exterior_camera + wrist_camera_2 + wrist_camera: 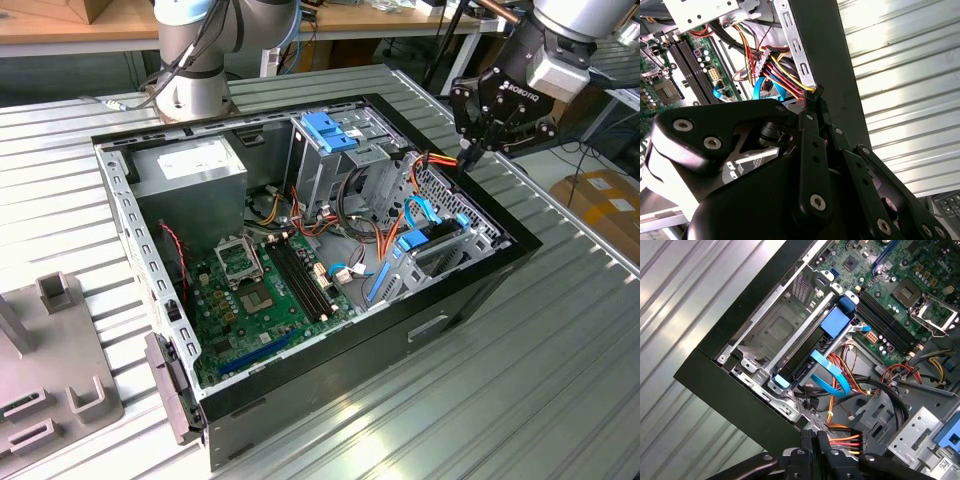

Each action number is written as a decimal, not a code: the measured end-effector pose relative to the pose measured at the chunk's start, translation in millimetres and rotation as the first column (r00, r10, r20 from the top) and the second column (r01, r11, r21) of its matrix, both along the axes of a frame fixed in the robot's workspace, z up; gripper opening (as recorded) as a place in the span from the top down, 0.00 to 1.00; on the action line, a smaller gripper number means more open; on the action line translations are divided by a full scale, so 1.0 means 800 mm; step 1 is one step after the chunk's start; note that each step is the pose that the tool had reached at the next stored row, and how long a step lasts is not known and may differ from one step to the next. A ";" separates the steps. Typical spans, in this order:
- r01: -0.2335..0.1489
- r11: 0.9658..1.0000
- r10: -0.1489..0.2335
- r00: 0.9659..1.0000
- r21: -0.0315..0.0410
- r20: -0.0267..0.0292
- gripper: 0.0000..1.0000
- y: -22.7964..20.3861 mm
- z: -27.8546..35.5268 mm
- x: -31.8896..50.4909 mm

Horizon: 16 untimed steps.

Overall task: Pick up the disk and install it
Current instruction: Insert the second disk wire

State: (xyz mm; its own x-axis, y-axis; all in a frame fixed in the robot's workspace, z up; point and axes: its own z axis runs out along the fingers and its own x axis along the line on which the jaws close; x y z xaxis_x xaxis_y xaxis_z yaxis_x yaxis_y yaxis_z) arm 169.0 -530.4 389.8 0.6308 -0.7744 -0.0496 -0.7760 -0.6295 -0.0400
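Observation:
The disk (801, 359) stands on edge inside the drive bay at a corner of the open computer case (470, 285). Light-blue rails run along its sides, and a blue cable loops past its end. In the exterior view it is the slanted grey plate (438, 248) between blue rails, near the case's right wall. My gripper (468, 157) hovers over the case rim at the exterior view's upper right, apart from the disk. Its fingers are pressed together with wires between them. In both wrist views the fingertips (815, 97) (812, 436) grip a bundle of red, orange and yellow wires (782, 75).
Inside the case are a grey power-supply box (190, 170), the green motherboard (260, 290) and a blue bracket on the metal drive cage (325, 130). The arm's base (190, 70) stands behind the case. A grey fixture (50, 370) lies at the exterior view's left on the ribbed metal table (540, 400).

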 end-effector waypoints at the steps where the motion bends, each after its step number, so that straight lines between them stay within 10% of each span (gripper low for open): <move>1: 0.026 1.000 -0.026 1.000 0.000 0.000 0.84 0.0000 0.0000 0.000; 7: 0.163 0.987 -0.163 0.987 0.000 0.000 0.84 0.0000 0.0000 0.000; 11: 0.255 0.967 -0.255 0.967 0.000 0.000 0.84 0.0000 -0.0001 0.000; 16: 0.299 0.954 -0.299 0.954 0.000 0.000 0.84 0.0000 -0.0003 -0.002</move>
State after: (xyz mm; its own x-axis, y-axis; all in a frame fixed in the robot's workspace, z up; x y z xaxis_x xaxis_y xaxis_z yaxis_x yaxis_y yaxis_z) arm 167.3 -530.4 389.5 0.3704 -0.9276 -0.0496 -0.9287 -0.3687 -0.0399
